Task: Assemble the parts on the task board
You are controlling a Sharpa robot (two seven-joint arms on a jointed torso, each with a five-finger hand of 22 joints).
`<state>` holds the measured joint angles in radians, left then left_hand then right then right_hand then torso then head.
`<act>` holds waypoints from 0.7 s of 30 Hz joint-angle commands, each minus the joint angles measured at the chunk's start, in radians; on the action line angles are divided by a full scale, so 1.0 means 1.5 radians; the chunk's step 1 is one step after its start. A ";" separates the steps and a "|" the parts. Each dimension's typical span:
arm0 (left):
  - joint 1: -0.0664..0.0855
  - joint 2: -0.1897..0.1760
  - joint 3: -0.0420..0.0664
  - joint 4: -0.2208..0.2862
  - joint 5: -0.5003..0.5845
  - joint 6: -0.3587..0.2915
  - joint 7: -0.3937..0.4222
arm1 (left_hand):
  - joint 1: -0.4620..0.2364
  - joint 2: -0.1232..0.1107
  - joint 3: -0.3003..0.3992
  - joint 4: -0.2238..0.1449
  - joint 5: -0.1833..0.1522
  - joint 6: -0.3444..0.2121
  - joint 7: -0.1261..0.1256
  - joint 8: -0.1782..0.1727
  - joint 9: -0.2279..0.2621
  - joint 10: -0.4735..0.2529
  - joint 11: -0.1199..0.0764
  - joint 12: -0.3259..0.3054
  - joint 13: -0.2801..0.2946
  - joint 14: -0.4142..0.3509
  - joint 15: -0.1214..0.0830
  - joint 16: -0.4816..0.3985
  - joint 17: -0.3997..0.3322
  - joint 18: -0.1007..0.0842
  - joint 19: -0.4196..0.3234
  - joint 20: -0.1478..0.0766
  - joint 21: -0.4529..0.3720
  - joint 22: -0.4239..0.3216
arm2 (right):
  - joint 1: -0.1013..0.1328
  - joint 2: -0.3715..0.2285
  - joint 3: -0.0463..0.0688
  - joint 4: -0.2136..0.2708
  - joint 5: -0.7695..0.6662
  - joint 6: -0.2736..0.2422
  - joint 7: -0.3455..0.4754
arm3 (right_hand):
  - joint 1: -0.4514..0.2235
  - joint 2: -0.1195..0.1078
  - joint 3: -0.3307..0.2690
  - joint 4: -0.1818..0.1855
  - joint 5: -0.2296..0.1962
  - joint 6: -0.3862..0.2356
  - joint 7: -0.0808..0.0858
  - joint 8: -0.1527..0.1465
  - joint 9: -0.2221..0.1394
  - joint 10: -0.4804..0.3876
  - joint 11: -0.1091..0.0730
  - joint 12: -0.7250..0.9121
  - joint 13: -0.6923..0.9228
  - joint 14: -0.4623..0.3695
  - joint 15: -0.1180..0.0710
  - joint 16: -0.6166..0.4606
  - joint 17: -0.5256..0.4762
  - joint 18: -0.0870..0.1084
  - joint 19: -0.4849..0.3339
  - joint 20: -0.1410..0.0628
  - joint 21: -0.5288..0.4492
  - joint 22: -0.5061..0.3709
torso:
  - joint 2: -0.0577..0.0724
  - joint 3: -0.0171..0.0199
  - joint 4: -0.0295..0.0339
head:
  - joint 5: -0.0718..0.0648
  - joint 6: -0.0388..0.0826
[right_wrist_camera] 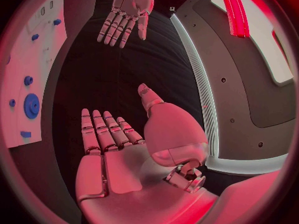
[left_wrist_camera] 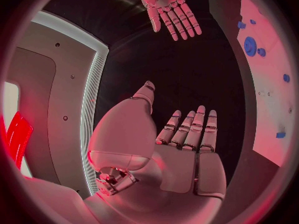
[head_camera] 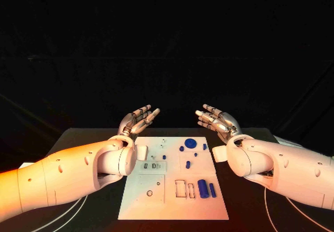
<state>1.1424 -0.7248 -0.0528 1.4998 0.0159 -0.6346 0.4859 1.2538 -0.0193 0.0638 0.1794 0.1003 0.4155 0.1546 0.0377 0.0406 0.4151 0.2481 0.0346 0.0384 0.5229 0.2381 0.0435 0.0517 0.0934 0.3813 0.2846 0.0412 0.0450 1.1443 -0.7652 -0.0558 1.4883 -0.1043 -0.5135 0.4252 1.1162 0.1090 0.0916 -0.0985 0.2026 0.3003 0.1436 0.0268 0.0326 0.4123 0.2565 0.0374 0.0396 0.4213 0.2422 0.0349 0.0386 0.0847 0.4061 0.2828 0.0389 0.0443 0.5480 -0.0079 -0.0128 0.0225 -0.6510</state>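
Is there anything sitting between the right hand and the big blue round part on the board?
Nothing visible. The right hand is open and raised beyond the far edge of the task board, and the round blue part lies uncovered on the board near that edge. The left hand is off to the other side.

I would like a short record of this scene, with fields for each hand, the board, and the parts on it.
left hand: open, fingers apart, holds nothing, raised beyond the board's far left corner
right hand: open, fingers apart, holds nothing, raised beyond the far right corner
task board: white plate, flat on the black table, between the two arms
parts: blue pieces on the board; a round gear near the far edge, two long bars near the right edge
progress: neither hand touches any part
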 commanded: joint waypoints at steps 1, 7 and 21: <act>0.001 0.001 0.000 0.000 0.000 0.037 0.001 | 0.030 0.001 0.004 0.009 0.006 0.027 0.089 0.005 0.003 0.030 0.008 0.006 0.003 0.028 0.006 0.007 0.004 0.013 0.017 0.005 0.006 0.003 | 0.008 0.002 -0.003 -0.008 -0.065 0.124 -0.043 | 0.043 0.010 0.009 -0.020 0.006 0.041 0.100 0.007 0.003 0.062 0.006 0.006 0.004 0.052 0.004 0.007 0.004 0.017 0.038 0.006 0.009 0.004 | 0.000 -0.0002 -0.0004 | 0.000 0.000; 0.001 0.001 0.000 0.000 0.000 0.037 0.001 | 0.055 0.014 0.011 -0.009 0.005 0.121 0.084 0.015 0.009 0.148 0.002 0.015 0.010 0.169 -0.008 0.034 0.018 0.027 0.167 0.003 0.044 0.023 | 0.017 0.004 -0.009 -0.016 -0.084 0.163 -0.056 | 0.095 0.008 0.030 -0.069 -0.003 0.245 0.085 0.036 0.020 0.307 -0.022 0.049 0.018 0.306 -0.032 0.054 0.018 0.056 0.233 0.004 0.062 0.027 | 0.000 -0.0002 -0.0004 | 0.000 0.000; 0.002 -0.035 0.001 0.006 -0.010 0.046 0.039 | 0.078 0.031 0.000 -0.023 0.004 0.340 0.037 0.037 0.019 0.415 -0.062 0.067 0.025 0.438 -0.094 0.134 0.090 0.061 0.445 -0.050 0.140 0.055 | 0.041 0.004 0.005 -0.079 -0.376 0.120 -0.058 | 0.101 -0.014 0.088 -0.126 -0.009 0.435 0.054 0.033 0.022 0.446 -0.064 0.044 0.015 0.502 -0.093 0.078 0.023 0.067 0.393 -0.050 0.137 0.043 | 0.033 -0.0025 0.0037 | -0.008 0.011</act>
<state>1.1431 -0.7775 -0.0520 1.5027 0.0159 -0.5907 0.5208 1.3657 0.0262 0.0680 0.1443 0.1071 0.9180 0.2131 0.0887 0.0683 1.0276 0.1585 0.1317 0.0754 1.1636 0.1029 0.2377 0.1788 0.1796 1.0350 0.2149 0.2464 0.1257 1.2034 -0.7588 -0.0499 1.3752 -0.5002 -0.3296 0.3669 1.2534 0.1048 0.1826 -0.2503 0.1934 0.8445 0.2100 0.0809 0.0631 0.9732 0.1881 0.1072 0.0612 1.0230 0.1450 0.1344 0.0666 0.1625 0.8762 0.2494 0.1906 0.0956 0.5846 -0.0105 -0.0095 0.0138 -0.6388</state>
